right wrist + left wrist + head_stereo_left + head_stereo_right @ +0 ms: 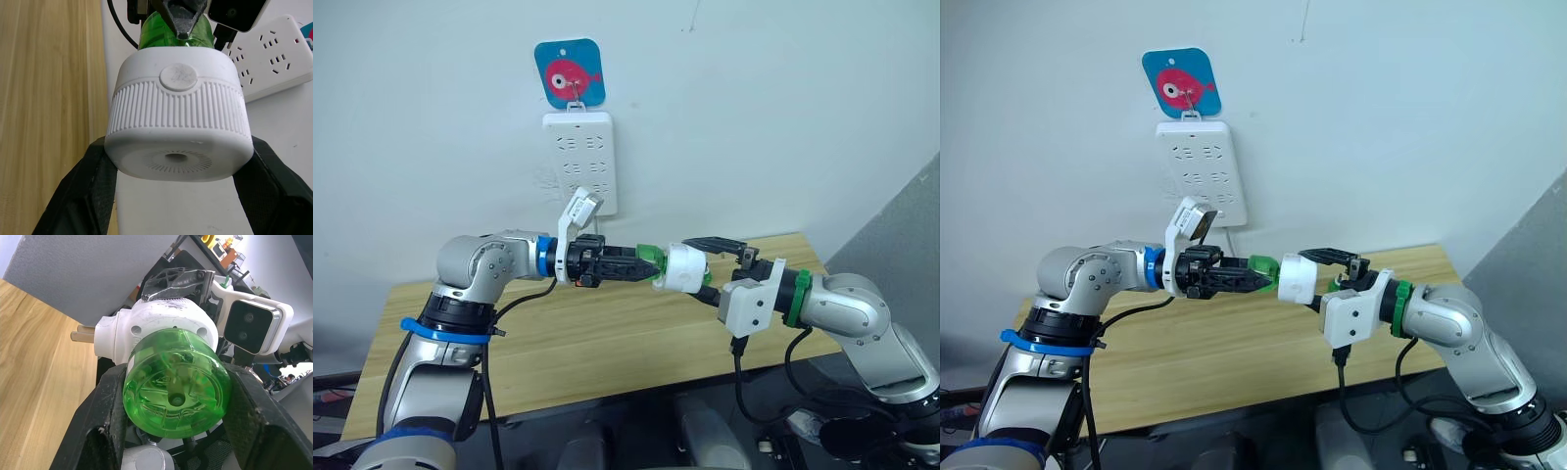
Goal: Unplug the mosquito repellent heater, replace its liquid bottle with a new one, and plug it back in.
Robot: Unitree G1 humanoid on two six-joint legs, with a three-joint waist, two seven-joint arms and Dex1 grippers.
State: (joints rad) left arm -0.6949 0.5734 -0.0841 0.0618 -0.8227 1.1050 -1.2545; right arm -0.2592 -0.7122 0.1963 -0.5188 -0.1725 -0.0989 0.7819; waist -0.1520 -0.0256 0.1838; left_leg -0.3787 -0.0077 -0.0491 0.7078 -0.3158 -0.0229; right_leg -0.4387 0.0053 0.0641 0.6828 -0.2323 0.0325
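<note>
The mosquito repellent heater (683, 268), a rounded white body with a vent hole (175, 157), hangs in mid-air above the wooden table (587, 338). My right gripper (693, 266) is shut on it, one finger on each side. A green translucent liquid bottle (647, 257) sticks out of the heater's underside toward my left arm. My left gripper (649, 264) is shut on this bottle, its black fingers (105, 431) clamping both sides. The heater's metal prongs (83, 336) are free and point down toward the table.
A tall white power strip (579, 162) hangs on the wall above the table's back edge, under a blue fish sticker hook (570, 72). Its sockets show nothing plugged in. A grey panel (911, 225) stands at the right.
</note>
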